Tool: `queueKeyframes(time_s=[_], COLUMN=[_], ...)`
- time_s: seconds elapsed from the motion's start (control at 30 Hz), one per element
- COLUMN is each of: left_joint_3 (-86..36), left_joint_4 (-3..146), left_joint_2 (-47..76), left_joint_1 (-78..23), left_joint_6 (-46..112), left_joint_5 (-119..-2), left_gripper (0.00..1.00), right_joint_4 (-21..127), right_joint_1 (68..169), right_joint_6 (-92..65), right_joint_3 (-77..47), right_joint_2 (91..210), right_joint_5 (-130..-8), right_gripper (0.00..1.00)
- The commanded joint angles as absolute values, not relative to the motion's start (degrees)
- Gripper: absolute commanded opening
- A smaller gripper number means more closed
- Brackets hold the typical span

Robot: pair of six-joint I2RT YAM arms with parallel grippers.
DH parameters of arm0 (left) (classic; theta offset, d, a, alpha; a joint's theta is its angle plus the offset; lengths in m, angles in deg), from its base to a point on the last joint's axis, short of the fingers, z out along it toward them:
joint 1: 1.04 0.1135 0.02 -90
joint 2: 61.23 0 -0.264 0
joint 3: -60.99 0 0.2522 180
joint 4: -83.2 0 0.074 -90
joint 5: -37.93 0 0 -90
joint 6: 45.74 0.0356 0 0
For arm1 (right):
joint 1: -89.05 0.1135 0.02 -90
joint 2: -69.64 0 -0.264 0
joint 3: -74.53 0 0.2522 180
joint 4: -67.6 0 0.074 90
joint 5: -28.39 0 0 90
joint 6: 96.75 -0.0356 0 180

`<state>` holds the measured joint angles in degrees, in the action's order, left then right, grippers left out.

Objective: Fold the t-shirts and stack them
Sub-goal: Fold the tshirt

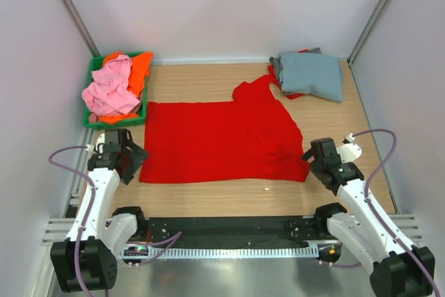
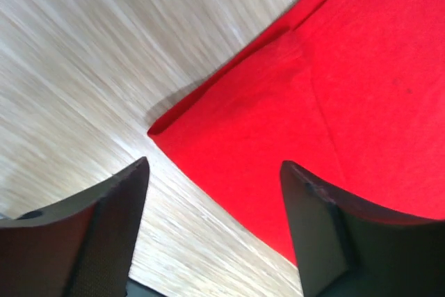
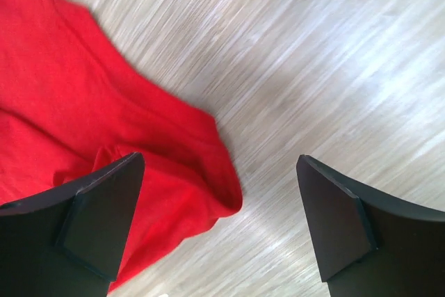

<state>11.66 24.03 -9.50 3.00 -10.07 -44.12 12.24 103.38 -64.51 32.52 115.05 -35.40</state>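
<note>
A bright red t-shirt (image 1: 219,140) lies spread flat across the middle of the wooden table. My left gripper (image 1: 125,152) is open and empty just left of the shirt's near left corner (image 2: 156,130). My right gripper (image 1: 321,158) is open and empty just right of the shirt's near right corner (image 3: 229,203). A folded grey-blue t-shirt (image 1: 311,74) lies at the back right on top of another red one (image 1: 284,88). A pink t-shirt (image 1: 111,92) and an orange t-shirt (image 1: 139,67) are bunched in the green bin.
The green plastic bin (image 1: 94,67) stands at the back left by the wall. White walls and metal posts close in the table on three sides. A small white speck (image 1: 266,189) lies near the front edge.
</note>
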Motion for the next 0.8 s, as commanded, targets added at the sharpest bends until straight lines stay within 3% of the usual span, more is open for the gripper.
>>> queueKeyframes(time_s=[0.0,0.13,0.23,0.37,0.53,0.77], left_joint_3=[5.32,2.93,5.82,9.17,10.49,18.46], left_joint_4=[20.49,20.92,27.24,34.71,42.53,50.89], left_joint_2=[-11.57,-13.76,-13.95,-8.77,3.25,12.42], left_joint_1=[3.45,3.36,2.58,-5.41,-17.18,-19.05], left_joint_6=[-8.14,-5.93,-5.58,-6.45,-8.47,-9.62], left_joint_5=[-40.82,-42.56,-49.33,-48.21,-47.15,-50.22], left_gripper=[0.78,0.75,0.69,0.66,0.66,0.65], right_joint_4=[11.13,13.22,18.93,28.43,33.09,37.58], right_joint_1=[101.89,101.80,101.80,103.46,109.52,116.30], right_joint_6=[-67.48,-62.84,-57.39,-53.78,-52.54,-57.19], right_joint_3=[32.56,28.96,26.68,25.79,26.31,36.24], right_joint_2=[110.34,107.87,110.15,120.49,126.41,128.00], right_joint_5=[-31.30,-32.86,-42.69,-58.68,-58.11,-54.23], right_gripper=[1.00,1.00,0.93,0.87,0.84,0.85])
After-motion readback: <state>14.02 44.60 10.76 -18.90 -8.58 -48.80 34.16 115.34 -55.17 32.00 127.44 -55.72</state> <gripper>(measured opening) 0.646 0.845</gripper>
